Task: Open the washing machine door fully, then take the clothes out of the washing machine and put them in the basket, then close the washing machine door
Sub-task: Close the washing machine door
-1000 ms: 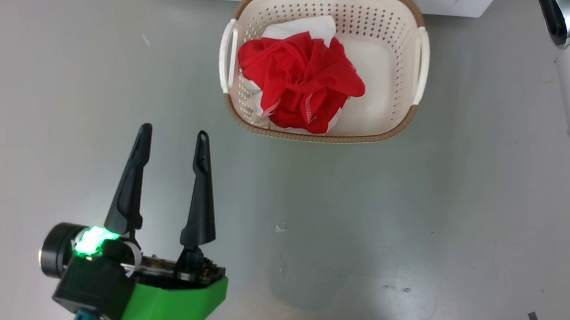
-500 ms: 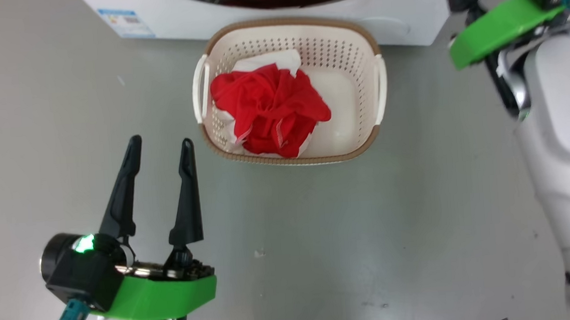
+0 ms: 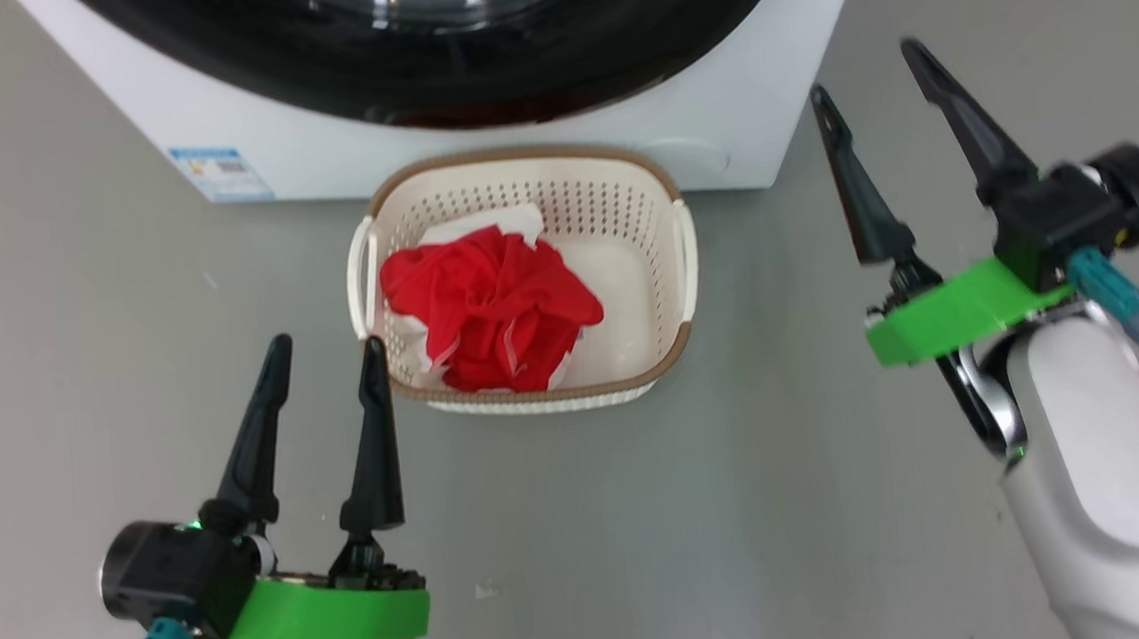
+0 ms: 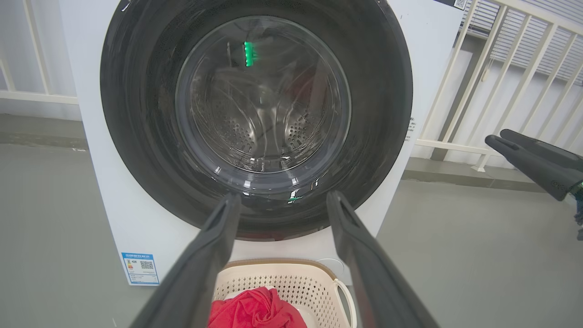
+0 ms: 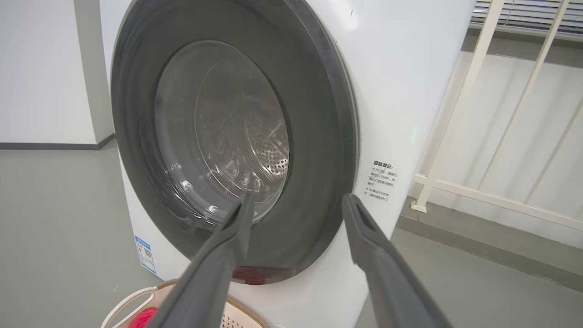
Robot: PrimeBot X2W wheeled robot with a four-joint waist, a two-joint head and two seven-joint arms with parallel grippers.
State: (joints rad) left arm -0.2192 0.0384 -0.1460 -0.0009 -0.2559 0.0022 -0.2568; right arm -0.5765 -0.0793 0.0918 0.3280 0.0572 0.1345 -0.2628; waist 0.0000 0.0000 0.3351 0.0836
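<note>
bright even light, glare on washing machine door (image 4: 257,118)

Left claw (image 3: 326,343) spread, right claw (image 3: 863,68) spread, empty

Grey floor (image 3: 643,515) and a white railing (image 5: 461,91)

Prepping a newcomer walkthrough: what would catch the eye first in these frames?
The bright red clothes stand out first, bunched in the cream basket on the floor right in front of the washing machine. Above it is the big glossy black washing machine door, which looks shut. The left end effector and right end effector flank the basket, both open and empty.
</note>
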